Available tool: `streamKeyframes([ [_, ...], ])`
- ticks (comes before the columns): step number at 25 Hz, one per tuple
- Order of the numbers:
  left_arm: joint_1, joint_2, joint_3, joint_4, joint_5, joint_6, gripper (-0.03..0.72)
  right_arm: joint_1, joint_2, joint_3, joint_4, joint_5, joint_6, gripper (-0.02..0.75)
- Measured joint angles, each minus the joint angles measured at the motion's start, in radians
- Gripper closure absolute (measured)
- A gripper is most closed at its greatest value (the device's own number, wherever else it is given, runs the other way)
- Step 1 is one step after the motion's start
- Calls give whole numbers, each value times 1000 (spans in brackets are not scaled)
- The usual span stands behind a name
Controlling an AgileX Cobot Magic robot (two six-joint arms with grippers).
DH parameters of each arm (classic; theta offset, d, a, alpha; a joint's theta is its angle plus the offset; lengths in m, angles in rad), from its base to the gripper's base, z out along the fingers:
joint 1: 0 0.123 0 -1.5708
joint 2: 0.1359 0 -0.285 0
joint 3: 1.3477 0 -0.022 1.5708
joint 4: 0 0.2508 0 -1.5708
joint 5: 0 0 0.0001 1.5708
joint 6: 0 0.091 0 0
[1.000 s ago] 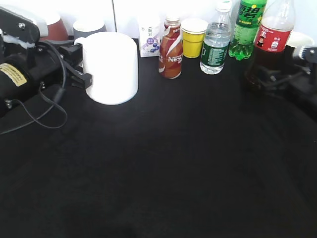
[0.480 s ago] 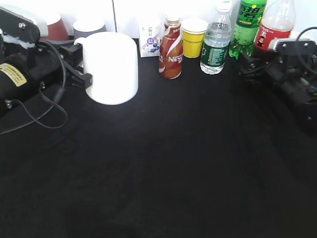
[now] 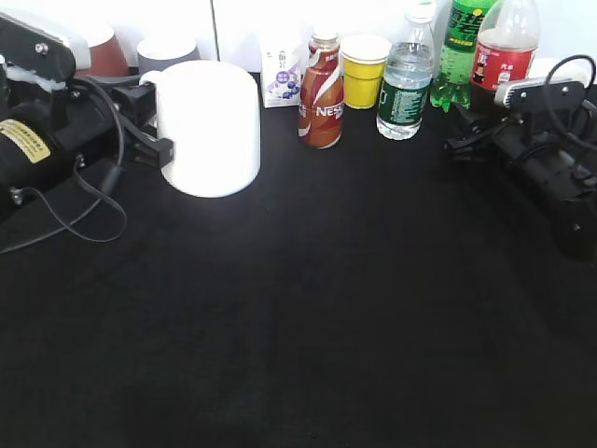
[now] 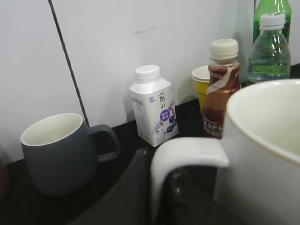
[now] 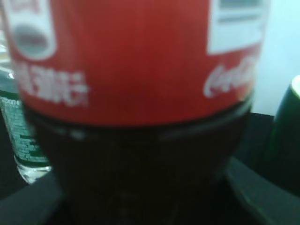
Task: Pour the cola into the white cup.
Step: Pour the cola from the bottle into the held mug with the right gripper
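Far left of the exterior view, the left claw [image 3: 154, 121] sits at the handle side of the white cup [image 3: 209, 127], which is held upright above the black counter [image 3: 308, 308]. In the left wrist view a dark finger [image 4: 123, 194] shows beside the cup's loop handle [image 4: 180, 161], w/ the loop right in front of the cam; looks like the claw is pinching that handle, though the contact itself is mostly hidden.

Behind the cup: a grey mug [image 4: 58, 152], then a small white carton [image 3: 280, 67], a Nescafe bottle [image 3: 321, 91], a yellow cup [image 3: 365, 70], a clear water bottle [image 3: 407, 79] and a green soda bottle [image 3: 465, 51], all in a row along the back wall.

Far right, the cola [image 3: 505, 51] stands upright w/ the right claw [image 3: 485, 126] at its lower body. The right wrist view is filled by the red label and dark liquid, w/ a dark finger either side at the bottom corners, so the claw looks pressed onto the bottle, approx. below the label.

Step in hand, as judged: grasp on the cola just made, pour not yet begun. Bottle and cup are well apart. Next move calls for lifting the bottle clear of its neighbours, carrying it left over the cup's mouth, then tipping slowly. Whether the cap is on can't be told.
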Motion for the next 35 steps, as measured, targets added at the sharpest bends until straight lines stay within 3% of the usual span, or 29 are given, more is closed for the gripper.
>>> streamKeyframes([
  [2, 0, 0, 0, 3, 0, 0, 650, 0, -63, 29, -1, 37, -1, 314],
  [3, 0, 0, 0, 3, 0, 0, 650, 0, -103, 46, -22, 43, -2, 377],
  [5, 0, 0, 0, 5, -1, 0, 650, 0, -193, 71, -119, 41, -3, 377],
  [9, 0, 0, 0, 25, -1, 0, 650, 1, -236, 73, -143, 41, -5, 377],
  [12, -1, 0, 0, 34, -2, -1, 650, 2, -242, 73, -247, 41, -5, 377],
  [19, -6, 0, 0, 40, -9, -65, 650, 172, -251, 26, -321, 40, -20, 377],
  [24, -6, 0, 0, 95, -24, -118, 650, 189, -251, 22, -432, 40, -66, 377],
  [27, -6, 0, 0, 168, -24, -160, 650, 189, -251, 22, -457, 40, -171, 377],
  [35, -6, 0, 0, 173, 45, -118, 650, 189, -251, 22, -467, 41, -600, 377],
])
